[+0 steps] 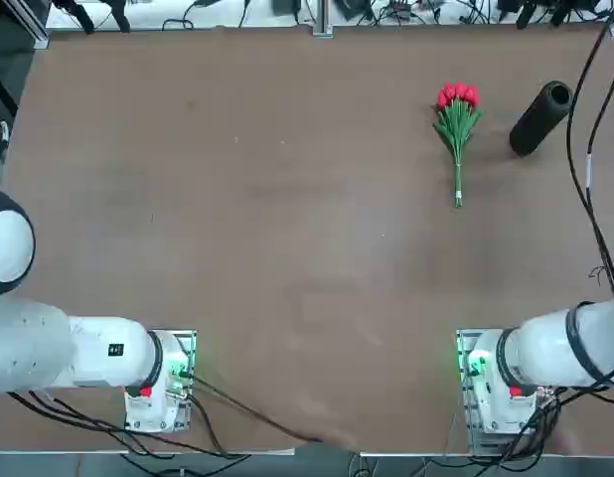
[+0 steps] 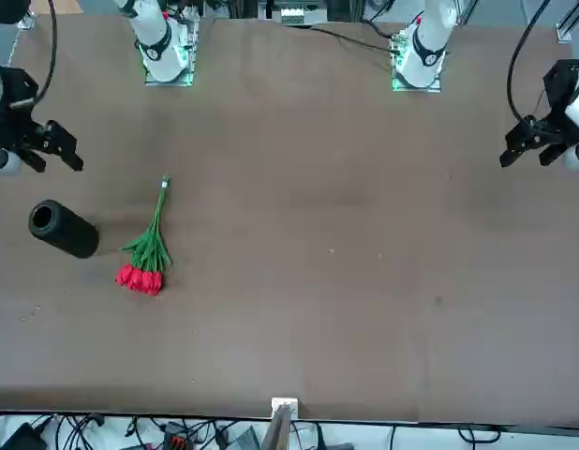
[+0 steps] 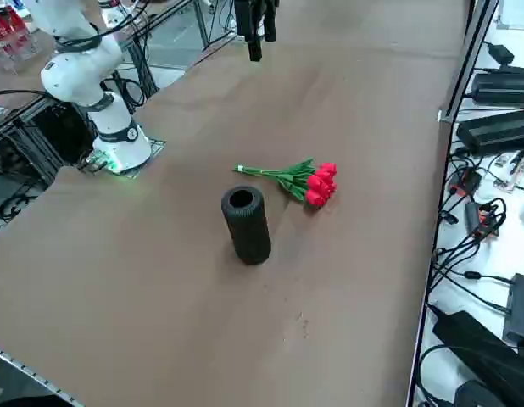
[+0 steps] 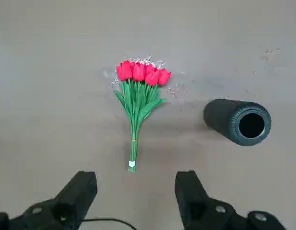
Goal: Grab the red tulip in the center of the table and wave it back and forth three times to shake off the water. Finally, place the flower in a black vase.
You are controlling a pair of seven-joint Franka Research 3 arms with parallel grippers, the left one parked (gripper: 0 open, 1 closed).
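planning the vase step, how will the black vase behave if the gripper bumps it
The vase looks tall and narrow, so a nudge would probably tip it. Being round-sided, it may well roll once down. The right gripper hangs open, touching neither vase nor tulips.

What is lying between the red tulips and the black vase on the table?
Nothing: bare table separates the red tulips from the black vase, as the top view shows.

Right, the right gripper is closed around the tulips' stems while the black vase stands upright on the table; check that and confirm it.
Not quite: the right gripper is open and holds nothing, as the right wrist view shows. The tulips lie on the table, and the black vase does stand upright there.
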